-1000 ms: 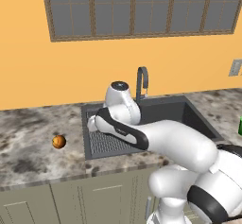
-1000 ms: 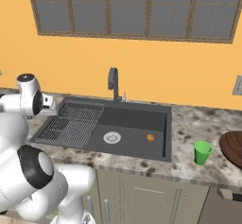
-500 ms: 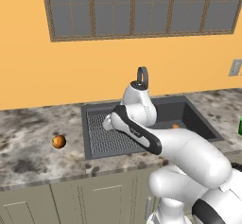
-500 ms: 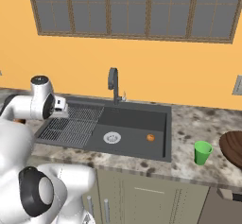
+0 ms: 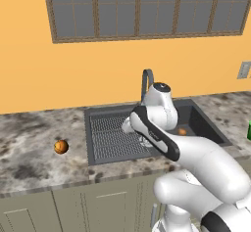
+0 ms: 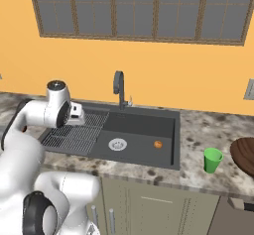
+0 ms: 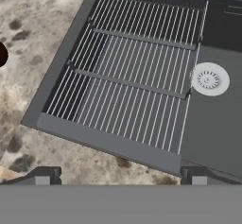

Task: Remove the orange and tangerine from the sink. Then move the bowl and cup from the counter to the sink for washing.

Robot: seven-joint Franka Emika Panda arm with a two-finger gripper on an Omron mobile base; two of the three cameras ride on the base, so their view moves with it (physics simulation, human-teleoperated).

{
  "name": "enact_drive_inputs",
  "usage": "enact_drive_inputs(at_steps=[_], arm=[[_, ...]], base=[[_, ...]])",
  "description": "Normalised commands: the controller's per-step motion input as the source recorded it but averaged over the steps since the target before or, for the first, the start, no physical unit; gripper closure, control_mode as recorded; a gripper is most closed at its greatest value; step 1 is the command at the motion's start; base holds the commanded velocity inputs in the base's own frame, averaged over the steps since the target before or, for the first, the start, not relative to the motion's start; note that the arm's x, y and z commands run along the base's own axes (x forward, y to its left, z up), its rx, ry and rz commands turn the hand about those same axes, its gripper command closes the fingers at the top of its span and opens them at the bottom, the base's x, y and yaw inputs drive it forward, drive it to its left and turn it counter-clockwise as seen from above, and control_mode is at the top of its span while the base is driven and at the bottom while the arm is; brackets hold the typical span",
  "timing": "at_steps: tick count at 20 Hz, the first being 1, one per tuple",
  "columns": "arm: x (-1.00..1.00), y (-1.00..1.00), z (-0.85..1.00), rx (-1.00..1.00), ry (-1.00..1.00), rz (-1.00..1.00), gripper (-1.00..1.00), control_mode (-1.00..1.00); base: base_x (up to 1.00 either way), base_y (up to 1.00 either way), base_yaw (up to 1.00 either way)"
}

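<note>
The dark grey sink (image 6: 141, 125) has a ribbed draining grid (image 7: 132, 72) on its left and a round silver drain (image 7: 209, 79). One small orange fruit (image 6: 158, 144) lies in the basin right of the drain. A second orange fruit (image 5: 61, 146) rests on the counter left of the sink. I cannot tell which is the orange and which the tangerine. My gripper (image 7: 120, 173) hovers open and empty above the grid. The green cup (image 6: 213, 159) stands on the counter right of the sink, with the reddish-brown bowl (image 6: 244, 152) beside it.
A curved dark faucet (image 6: 119, 86) rises behind the basin. Speckled stone counter (image 5: 29, 143) runs along both sides of the sink, under a yellow wall with a window. A wall socket (image 6: 249, 89) sits at the far right. My own arm crosses over the sink's middle in the left base view.
My arm has swung to the right, from the sink's left edge to above the draining grid. Both fruits, the cup and the bowl have stayed put.
</note>
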Motion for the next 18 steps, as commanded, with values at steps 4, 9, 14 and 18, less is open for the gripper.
enact_drive_inputs(at_steps=[4,9,14,18], arm=[[0.0,-0.46,0.0,0.0,0.0,0.0,-1.0,-1.0],[0.0,-0.48,0.01,0.0,0.0,0.0,-1.0,-1.0],[0.0,-0.46,0.0,0.0,0.0,0.0,-1.0,-1.0],[0.0,-0.47,0.0,0.0,0.0,-0.01,-1.0,-1.0]], base=[[0.0,0.0,0.0],[0.0,0.0,0.0],[0.0,0.0,0.0],[0.0,0.0,0.0]])
